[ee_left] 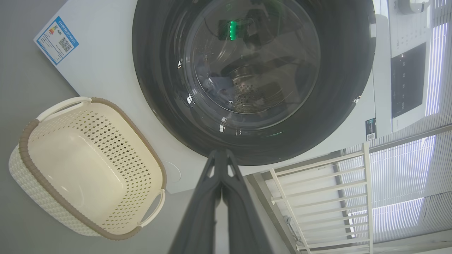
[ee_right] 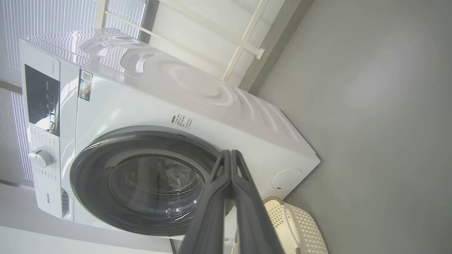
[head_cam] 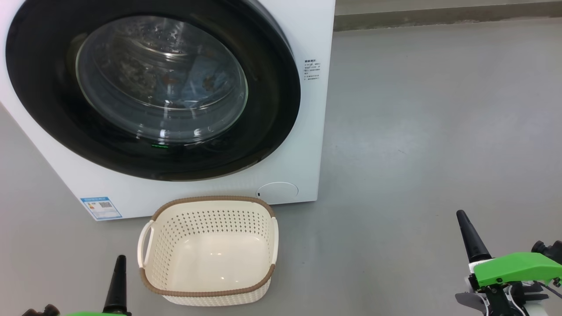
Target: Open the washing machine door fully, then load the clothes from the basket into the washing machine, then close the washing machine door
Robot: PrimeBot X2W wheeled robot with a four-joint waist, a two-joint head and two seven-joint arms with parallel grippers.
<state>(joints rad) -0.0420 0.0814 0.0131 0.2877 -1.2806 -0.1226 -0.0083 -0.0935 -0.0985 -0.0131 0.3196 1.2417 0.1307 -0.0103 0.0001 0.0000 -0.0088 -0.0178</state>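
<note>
While its door (head_cam: 272, 101) sits closed, washing machine (head_cam: 303, 153): white, ahead of both grippers.
Door: black-rimmed, beyond the left gripper (head_cam: 120, 259) tips.
Basket (head_cam: 210, 199): just right of left gripper, well left of right gripper (head_cam: 462, 216).
Clothes (head_cam: 199, 83): blue, behind door glass.
Grippers: both clenched, grasping nothing.

The left gripper (ee_left: 221, 157) and right gripper (ee_right: 230, 156) look like the same build. Each has two long dark grey fingers (ee_right: 212, 204) tapering to a point, with little triangular cut-outs near the tips. Behind the right one there's a bright green housing (head_cam: 518, 267), a white bracket (head_cam: 473, 266), thin cables (head_cam: 549, 285) and a grey plate (head_cam: 467, 301).
</note>
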